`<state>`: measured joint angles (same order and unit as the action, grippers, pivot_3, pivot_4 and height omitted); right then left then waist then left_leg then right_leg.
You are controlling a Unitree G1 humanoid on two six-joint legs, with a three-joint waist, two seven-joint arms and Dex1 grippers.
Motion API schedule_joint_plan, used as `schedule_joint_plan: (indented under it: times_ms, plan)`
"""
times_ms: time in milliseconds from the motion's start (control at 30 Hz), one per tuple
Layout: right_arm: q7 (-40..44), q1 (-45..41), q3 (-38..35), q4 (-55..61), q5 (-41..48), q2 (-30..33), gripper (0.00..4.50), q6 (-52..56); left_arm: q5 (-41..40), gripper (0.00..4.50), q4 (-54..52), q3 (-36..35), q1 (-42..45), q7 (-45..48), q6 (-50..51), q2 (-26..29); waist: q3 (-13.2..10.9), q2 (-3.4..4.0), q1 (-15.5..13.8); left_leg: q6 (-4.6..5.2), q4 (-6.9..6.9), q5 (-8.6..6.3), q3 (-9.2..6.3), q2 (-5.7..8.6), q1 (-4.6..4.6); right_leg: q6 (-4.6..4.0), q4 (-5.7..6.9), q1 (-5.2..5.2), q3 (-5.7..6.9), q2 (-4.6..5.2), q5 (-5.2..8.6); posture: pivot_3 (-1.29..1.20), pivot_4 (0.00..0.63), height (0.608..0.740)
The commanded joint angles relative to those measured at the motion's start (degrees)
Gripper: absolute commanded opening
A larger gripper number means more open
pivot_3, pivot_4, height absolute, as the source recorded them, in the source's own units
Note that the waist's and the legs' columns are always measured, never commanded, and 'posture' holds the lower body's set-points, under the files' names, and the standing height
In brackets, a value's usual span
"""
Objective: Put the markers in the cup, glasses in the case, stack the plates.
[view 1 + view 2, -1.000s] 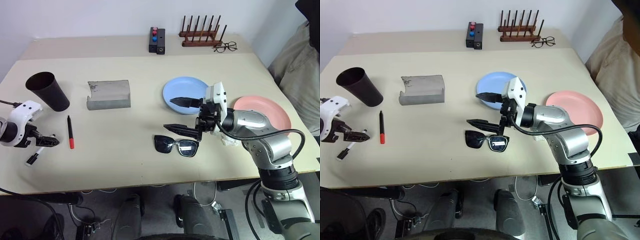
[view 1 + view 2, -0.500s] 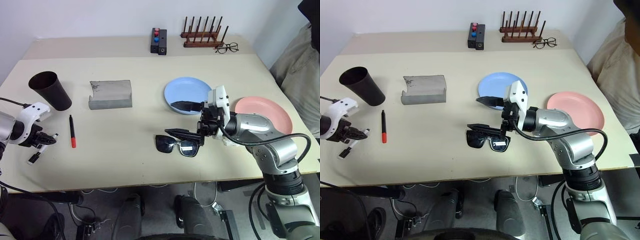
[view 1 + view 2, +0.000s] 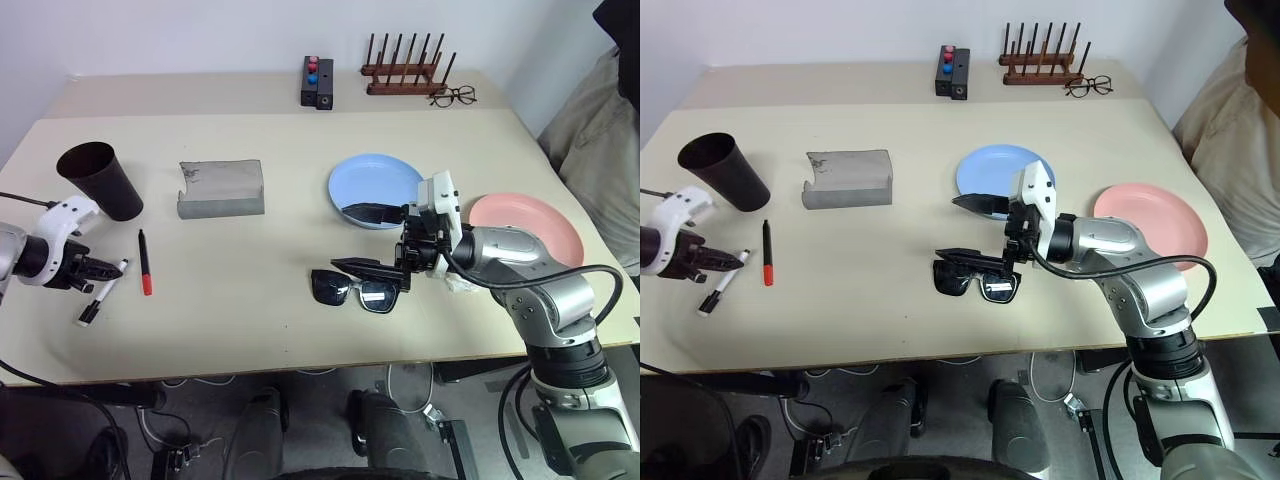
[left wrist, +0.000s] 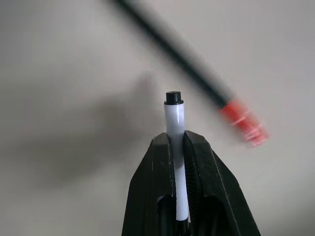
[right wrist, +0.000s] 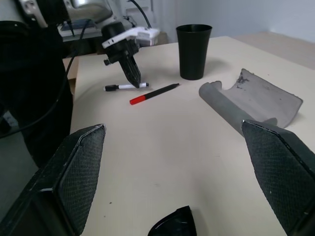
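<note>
left pincer [image 3: 107, 271] pinches the white marker [image 3: 101, 294], its length slanting down to the worktop [image 3: 250, 310]; cup [image 3: 99, 180] stands just behind. right pincer [image 3: 362, 240] gapes wide.

Left pincer [image 4: 178, 147] angled downward, fingers pressed together; right pincer [image 3: 372, 240] level, pointing left, fingers spread wide.

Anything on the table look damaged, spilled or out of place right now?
One thing: the grey case has a ragged, torn-looking edge at its open end, clearest in the right wrist view. Nothing is spilled. The cup stands upright, and the blue plate, pink plate and sunglasses lie flat.
</note>
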<state>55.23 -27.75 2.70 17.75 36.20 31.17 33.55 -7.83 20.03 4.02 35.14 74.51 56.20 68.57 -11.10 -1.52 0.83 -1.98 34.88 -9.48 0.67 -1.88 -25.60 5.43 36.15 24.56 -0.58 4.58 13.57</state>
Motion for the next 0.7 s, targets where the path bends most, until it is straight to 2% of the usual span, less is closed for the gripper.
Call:
schedule_joint_plan:
  times_ms: [33,167,300,467,700]
  plan:
    - [-0.7,-2.4,-3.5,-1.3,2.2,-1.6,4.50,-1.7,-5.6,0.07,-8.4,-14.0,-3.6,-2.4,-1.1,1.5,0.0,0.02,0.2,0.00,-0.02,0.00,0.01,0.00,0.02,0.00,0.00,0.01,-0.01,0.00,0.00,0.00,0.150,0.740]
    - [-1.7,-4.8,-6.1,-4.5,3.4,-3.4,4.50,-2.6,-8.8,0.07,-11.5,-25.2,-5.0,-8.6,-9.5,-2.8,0.0,0.05,0.1,0.01,-0.03,0.00,0.01,-0.03,0.06,0.00,0.04,0.01,0.00,-0.02,0.00,0.00,0.150,0.740]
    - [-3.3,-8.0,-8.5,-8.1,4.8,-5.4,4.50,-3.0,-10.1,0.07,-5.2,-30.0,3.0,-18.9,-19.1,-9.2,0.0,0.00,-0.5,0.01,0.09,0.00,0.01,-0.03,0.08,0.02,0.06,-0.12,0.10,-0.02,-0.01,0.00,0.150,0.740]
    - [-2.8,-9.2,-7.2,-9.6,2.3,-5.6,4.50,-5.1,-11.5,0.07,5.5,-31.4,14.0,-25.5,-30.3,-14.3,0.0,-0.03,-0.2,0.02,0.22,0.00,0.06,0.01,0.04,0.35,0.03,-0.20,0.08,-0.02,-0.19,0.00,0.150,0.740]
    - [-4.1,-9.1,-7.0,-9.4,1.0,-5.8,4.50,-6.1,-8.3,0.07,19.9,-28.2,21.6,-30.6,-42.7,-14.9,0.0,-0.02,0.0,0.03,0.20,0.00,0.10,0.00,0.08,0.49,0.06,-0.19,0.06,-0.05,-0.24,0.00,0.150,0.740]
